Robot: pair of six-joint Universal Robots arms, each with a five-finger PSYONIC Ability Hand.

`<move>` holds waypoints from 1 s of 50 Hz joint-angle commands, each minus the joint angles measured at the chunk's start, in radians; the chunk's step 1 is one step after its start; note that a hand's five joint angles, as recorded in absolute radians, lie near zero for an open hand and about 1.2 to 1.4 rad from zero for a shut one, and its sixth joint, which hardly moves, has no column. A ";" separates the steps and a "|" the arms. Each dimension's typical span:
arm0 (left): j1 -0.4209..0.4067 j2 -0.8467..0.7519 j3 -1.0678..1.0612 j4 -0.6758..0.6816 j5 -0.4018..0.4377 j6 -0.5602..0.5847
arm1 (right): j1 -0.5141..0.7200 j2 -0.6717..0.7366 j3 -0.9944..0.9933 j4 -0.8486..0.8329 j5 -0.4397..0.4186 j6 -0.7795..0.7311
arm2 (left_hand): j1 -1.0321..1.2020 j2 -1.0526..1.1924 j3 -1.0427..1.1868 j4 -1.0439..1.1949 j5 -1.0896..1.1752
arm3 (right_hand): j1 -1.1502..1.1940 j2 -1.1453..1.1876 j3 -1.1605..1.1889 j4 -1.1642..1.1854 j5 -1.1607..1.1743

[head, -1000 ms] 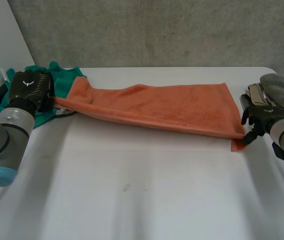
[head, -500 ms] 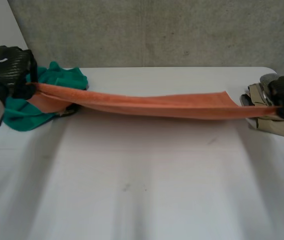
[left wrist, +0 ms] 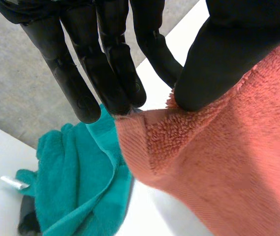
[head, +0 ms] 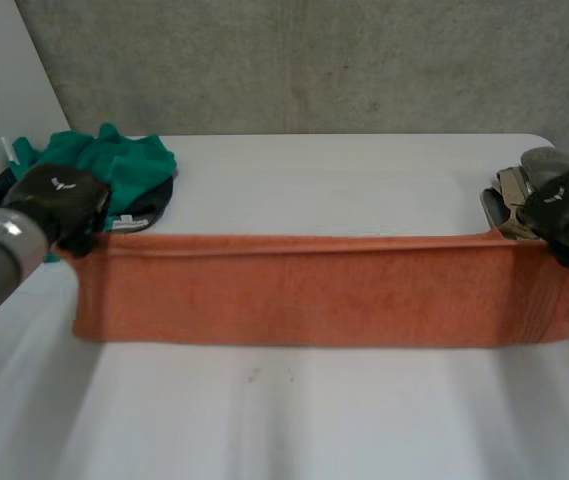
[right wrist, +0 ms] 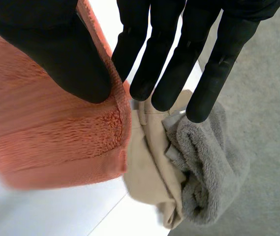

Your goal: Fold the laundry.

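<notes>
An orange towel [head: 314, 290] hangs stretched between my two hands above the white table [head: 294, 420], its lower edge near the tabletop. My left hand [head: 59, 200] pinches the towel's left top corner [left wrist: 144, 128] between thumb and straight fingers [left wrist: 115, 69]. At the other end, my right hand [head: 564, 200] pinches the right top corner [right wrist: 110, 113] the same way, thumb against fingers [right wrist: 174, 54].
A green cloth [head: 114, 165] lies heaped at the table's back left, seen under my left hand as the green cloth [left wrist: 76, 182]. A beige and grey pile of laundry [head: 519, 185] sits at the back right edge, below my right hand [right wrist: 189, 172].
Both hands have lifted the towel off the table and brought it toward me. It now hangs as a flat band instead of lying at the back. The right hand closed on its corner.
</notes>
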 commanded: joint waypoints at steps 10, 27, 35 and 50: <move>-0.073 -0.262 0.496 0.716 -0.042 -0.074 | 0.088 0.129 -0.424 -0.840 0.153 0.202 | 0.244 0.196 0.199 0.194 0.241 | 0.256 0.215 0.205 0.196 0.243; -0.052 -0.194 0.204 0.717 -0.091 -0.188 | 0.099 0.135 -0.188 -0.810 0.075 0.226 | 0.244 0.196 0.199 0.194 0.241 | 0.256 0.215 0.205 0.196 0.243; -0.055 -0.251 0.027 0.681 -0.065 -0.185 | 0.096 0.253 -0.030 -0.779 0.016 0.214 | 0.244 0.196 0.199 0.194 0.241 | 0.256 0.215 0.205 0.196 0.243; 0.016 0.045 -0.293 -0.005 -0.056 -0.104 | 0.050 0.017 0.327 -0.252 0.018 0.024 | 0.244 0.196 0.199 0.194 0.241 | 0.256 0.215 0.205 0.196 0.243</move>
